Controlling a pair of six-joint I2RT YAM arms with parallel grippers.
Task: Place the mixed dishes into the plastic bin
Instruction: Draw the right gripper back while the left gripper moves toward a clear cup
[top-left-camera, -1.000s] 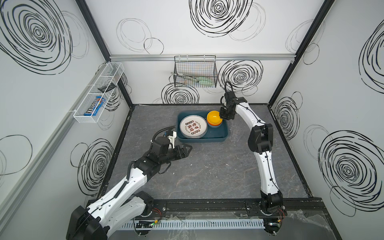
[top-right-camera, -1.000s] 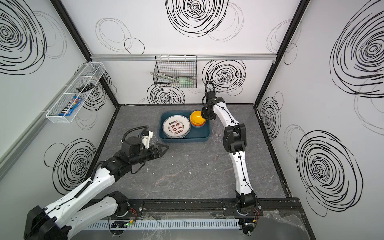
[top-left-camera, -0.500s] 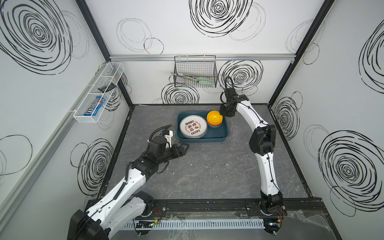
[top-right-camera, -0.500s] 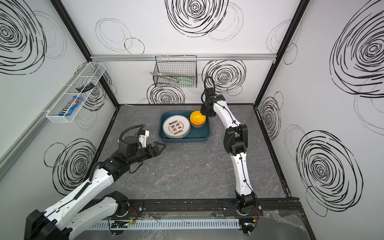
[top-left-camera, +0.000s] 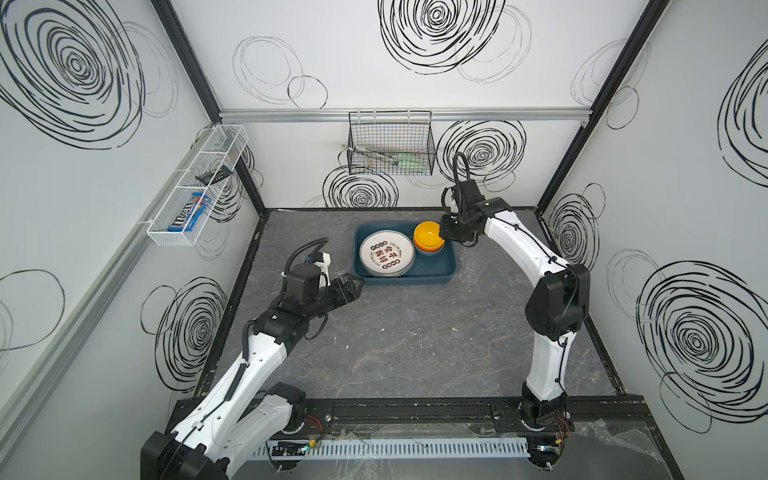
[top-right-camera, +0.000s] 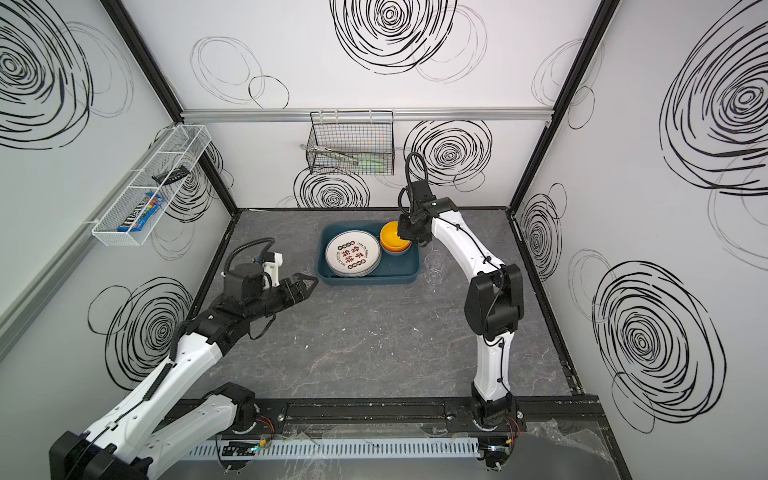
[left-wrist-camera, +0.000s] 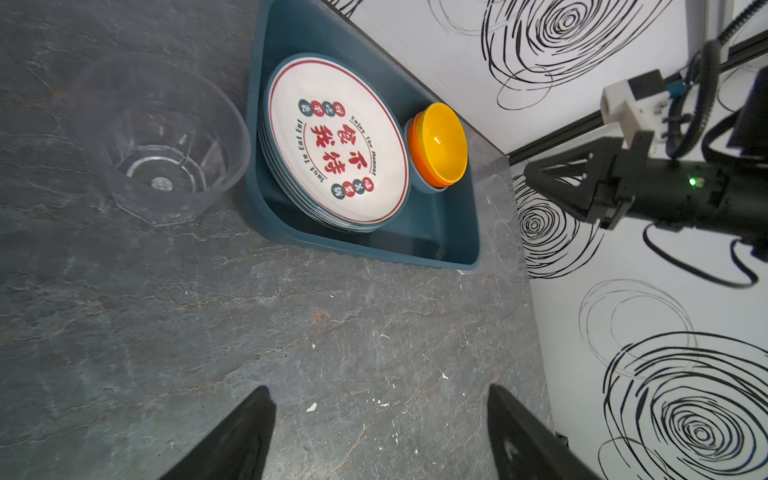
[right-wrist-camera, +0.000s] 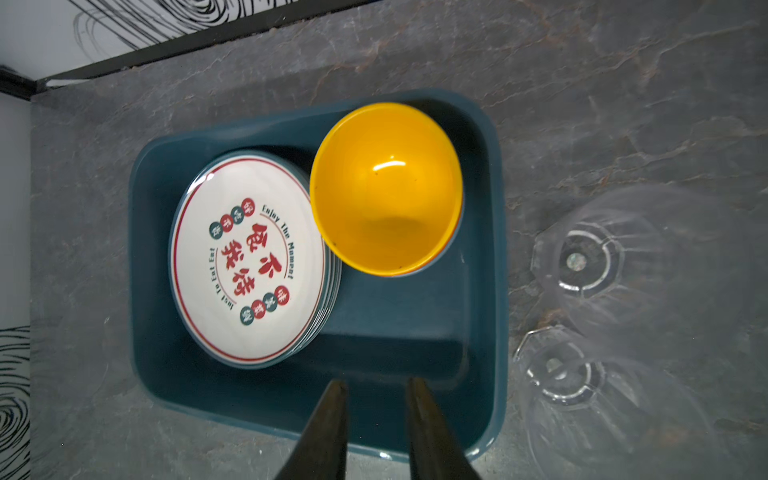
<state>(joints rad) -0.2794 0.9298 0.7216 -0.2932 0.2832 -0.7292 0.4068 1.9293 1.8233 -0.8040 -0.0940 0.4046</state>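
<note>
The left arm has swung its claw (left-wrist-camera: 379, 392) a little leftward since a second ago, and the right arm, which lifted toward the back wall, has risen higher and is drawing back, its elbow bending up. Starting at the left: the left claw hangs low over the grey surface (top-left-camera: 415, 332), fingers spread wide with nothing between them. Just ahead of it a clear cup (left-wrist-camera: 162, 137) stands upright on the surface, just beside the bin's left wall. Now the dark teal plastic bin (top-left-camera: 405, 279) itself, sitting toward the back of the surface: a stack of white plates (top-left-camera: 386, 254) fills its left half. In its back right corner, a yellow bowl (top-left-camera: 428, 235) is nested on an orange and a blue one. The right claw (right-wrist-camera: 376, 388) hovers over the bin by those bowls, fingers slightly parted and empty. Right of the bin, two more clear cups (right-wrist-camera: 590, 253) wait side by side on the surface.
</note>
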